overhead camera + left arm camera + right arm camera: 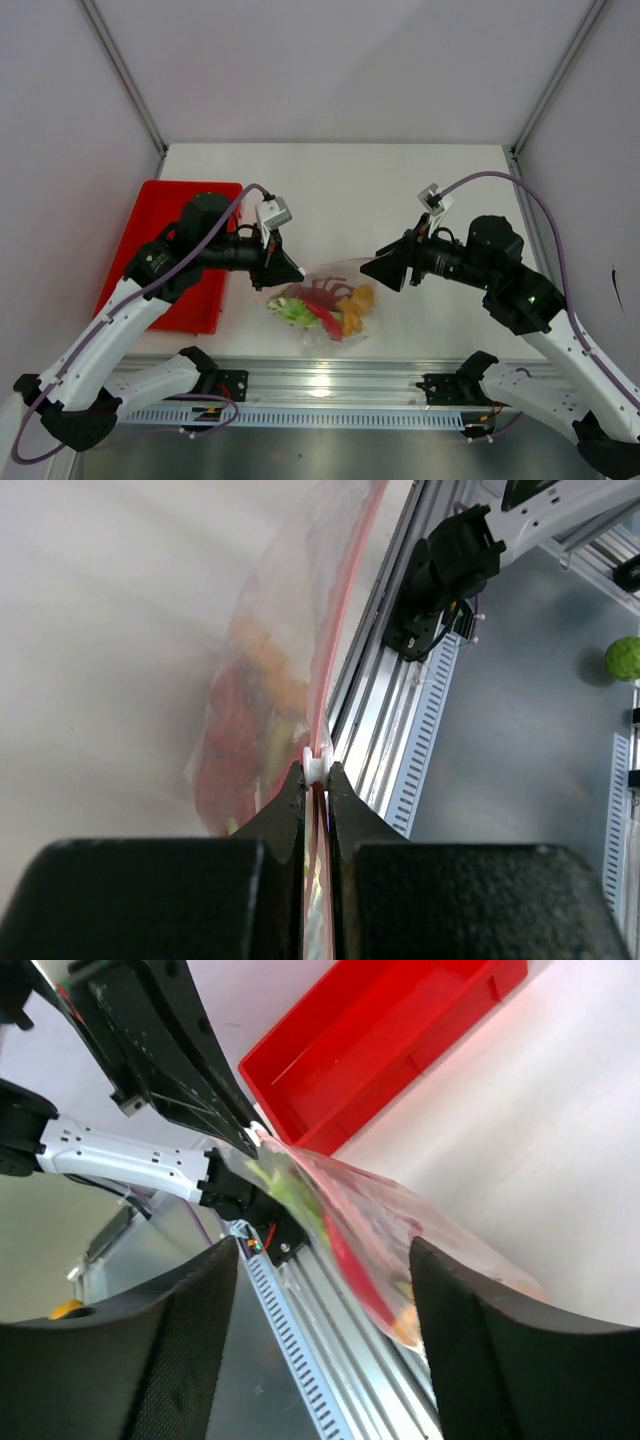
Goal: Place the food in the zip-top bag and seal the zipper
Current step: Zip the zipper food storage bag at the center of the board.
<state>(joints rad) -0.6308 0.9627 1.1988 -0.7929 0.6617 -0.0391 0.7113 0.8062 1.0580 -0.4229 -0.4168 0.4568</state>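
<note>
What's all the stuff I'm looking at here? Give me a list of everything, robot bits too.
zip-top bag: one, clear, near the table's front edge, between the arms
food: several pieces, red, yellow-orange and green, inside the bag
zipper: one, pink-red strip along the bag's mouth
slider: one, white, on the zipper
tray: one, red, left side of the table
table: one, white
round thing: one, green, on the floor beyond the table
left gripper: one, black, shut on the zipper just behind the slider
right gripper: one, black, open, at the bag's right side
</note>
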